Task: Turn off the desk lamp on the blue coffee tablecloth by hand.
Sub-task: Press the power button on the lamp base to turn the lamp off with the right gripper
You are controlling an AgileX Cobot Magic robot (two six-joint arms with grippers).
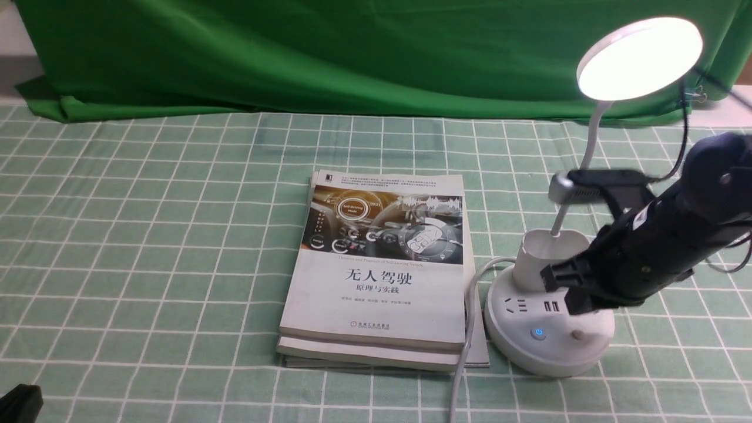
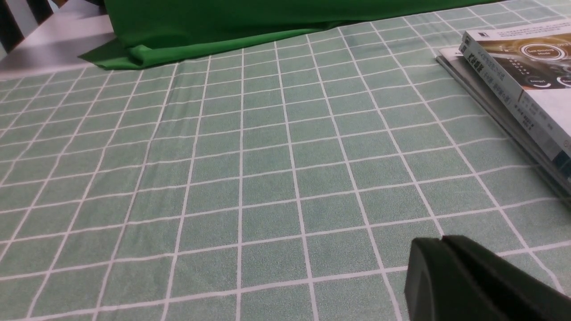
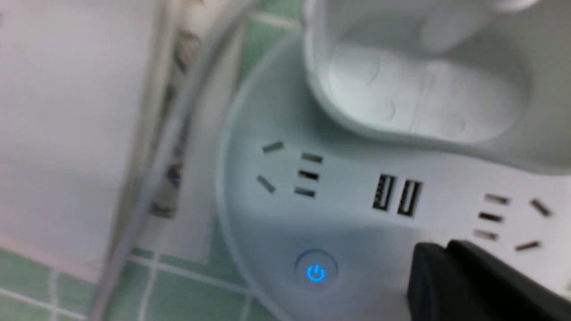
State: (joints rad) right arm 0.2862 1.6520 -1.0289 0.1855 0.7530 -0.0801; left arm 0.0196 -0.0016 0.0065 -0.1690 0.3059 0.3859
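"无人驾驶" and "原理与实践" on the top book (image 1: 376, 294); blue power sign on the desk lamp (image 1: 543, 258) button (image 1: 538, 333).

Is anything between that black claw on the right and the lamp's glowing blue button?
Nothing visible. The right gripper sits over the desk lamp base, and the blue-lit button lies bare just beside it. The books and the cord are off to the side.

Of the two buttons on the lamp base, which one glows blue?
The round power-symbol button, on the side nearer the books. The other button, to its right in the front view, is plain grey and unlit.
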